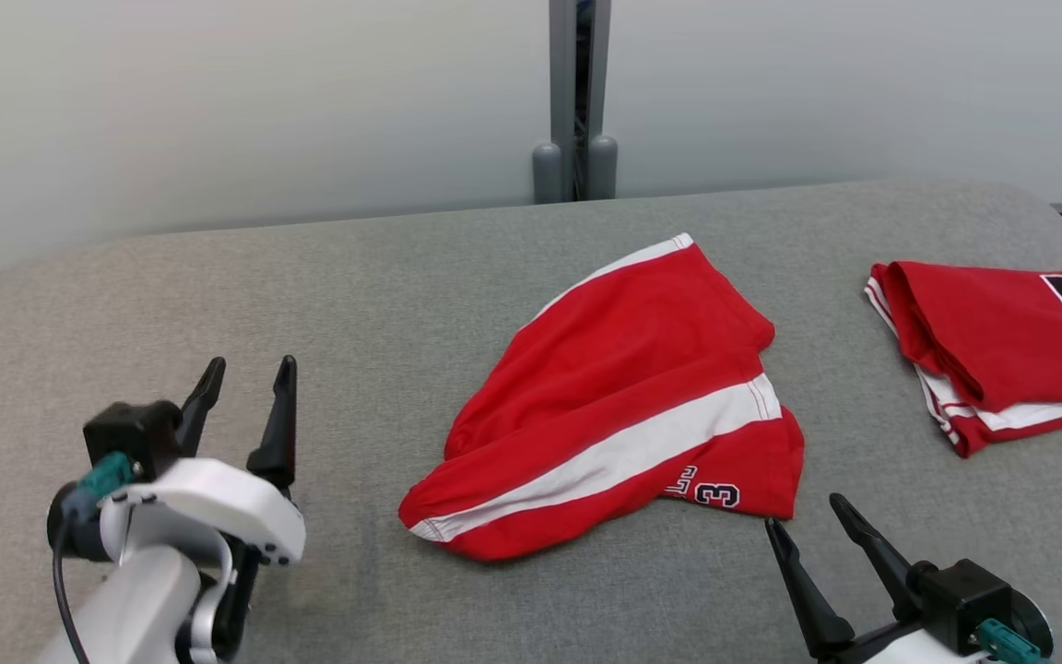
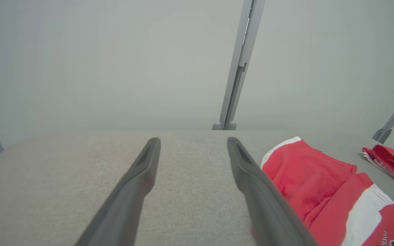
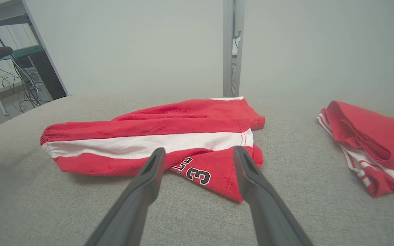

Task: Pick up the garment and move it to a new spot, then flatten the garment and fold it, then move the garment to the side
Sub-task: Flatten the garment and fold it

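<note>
— Garment [image 1: 614, 406]?
— Lies near the middle of the grey padded table [image 1: 310, 304], loosely folded and rumpled. Red, with a broad white stripe across it and a dark digit 3 printed near the edge closest to the robot's right side
— Held by anything?
— No. Rests free on the cloth surface, touched by neither arm
— Left gripper [image 1: 250, 369]?
— Spread wide, pinching nothing. Hangs over bare table well to the robot's left of the red fabric, with both fingers pointing toward the far wall
— And the right gripper [image 1: 806, 513]?
— Also spread, also empty. Sits just beside the near right corner of the fabric, by the printed 3, with fingertips short of the hem. Seen from the wrist camera, frames that corner without touching it
— Anything else on the surface?
— Second red garment [image 1: 992, 341], folded, with white trim and dark numerals. Lies well apart from the first, toward the right edge
— Behind all that?
— Pale wall, split by a grey upright post [image 1: 574, 92] at the far edge of the table
</note>
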`<state>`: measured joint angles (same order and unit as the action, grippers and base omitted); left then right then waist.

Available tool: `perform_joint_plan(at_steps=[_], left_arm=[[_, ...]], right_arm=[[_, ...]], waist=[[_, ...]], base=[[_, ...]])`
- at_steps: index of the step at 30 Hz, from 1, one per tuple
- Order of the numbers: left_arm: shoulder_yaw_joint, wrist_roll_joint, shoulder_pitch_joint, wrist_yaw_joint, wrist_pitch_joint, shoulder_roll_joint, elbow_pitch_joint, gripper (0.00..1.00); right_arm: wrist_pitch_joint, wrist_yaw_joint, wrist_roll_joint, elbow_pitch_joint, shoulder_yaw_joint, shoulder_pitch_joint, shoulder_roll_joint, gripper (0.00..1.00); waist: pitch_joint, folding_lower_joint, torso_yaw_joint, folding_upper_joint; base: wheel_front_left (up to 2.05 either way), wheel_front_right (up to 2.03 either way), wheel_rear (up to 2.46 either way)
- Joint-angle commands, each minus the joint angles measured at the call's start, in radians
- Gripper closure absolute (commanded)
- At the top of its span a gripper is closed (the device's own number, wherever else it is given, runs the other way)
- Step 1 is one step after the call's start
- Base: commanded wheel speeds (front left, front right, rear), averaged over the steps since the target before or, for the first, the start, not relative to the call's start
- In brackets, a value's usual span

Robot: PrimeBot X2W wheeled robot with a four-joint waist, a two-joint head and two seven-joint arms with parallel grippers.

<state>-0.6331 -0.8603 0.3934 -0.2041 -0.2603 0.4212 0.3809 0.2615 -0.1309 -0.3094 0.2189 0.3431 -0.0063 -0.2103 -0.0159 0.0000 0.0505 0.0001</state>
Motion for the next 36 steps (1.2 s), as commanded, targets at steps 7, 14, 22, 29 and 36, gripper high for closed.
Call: perform_joint_plan(at_steps=[7,14,22,29,36], left_arm=[[0.2,0.2,-0.267,-0.067,-0.005,-0.102,-0.249,0.0],[0.321,0.345,-0.412,-0.055,-0.005,-0.197,-0.318,0.0],[0.382,0.55,-0.53,-0.004,-0.005,-0.285,-0.325,0.0],[0.419,0.65,-0.561,0.055,-0.005,-0.333,-0.277,0.0],[0.446,0.704,-0.562,0.089,-0.005,-0.354,-0.241,0.0]], right_arm=[[0.004,0.0,-0.011,0.018,-0.017,-0.003,0.022,0.0],[0.004,0.0,-0.011,0.038,-0.038,0.023,0.043,0.0],[0.004,0.0,0.048,0.007,-0.106,0.069,0.077,0.0],[0.004,0.0,0.083,-0.028,-0.124,0.102,0.097,0.0],[0.004,0.0,0.093,-0.021,-0.124,0.112,0.103,0.0]], waist=[[0.032,0.0,-0.03,-0.0001],[0.067,0.0,-0.045,-0.0001],[0.103,0.0,-0.059,-0.0001],[0.113,0.0,-0.062,-0.0001],[0.116,0.0,-0.054,-0.0001]], base=[[0.0,0.0,0.0],[0.0,0.0,0.0],[0.0,0.0,0.0],[0.0,0.0,0.0],[0.0,0.0,0.0]])
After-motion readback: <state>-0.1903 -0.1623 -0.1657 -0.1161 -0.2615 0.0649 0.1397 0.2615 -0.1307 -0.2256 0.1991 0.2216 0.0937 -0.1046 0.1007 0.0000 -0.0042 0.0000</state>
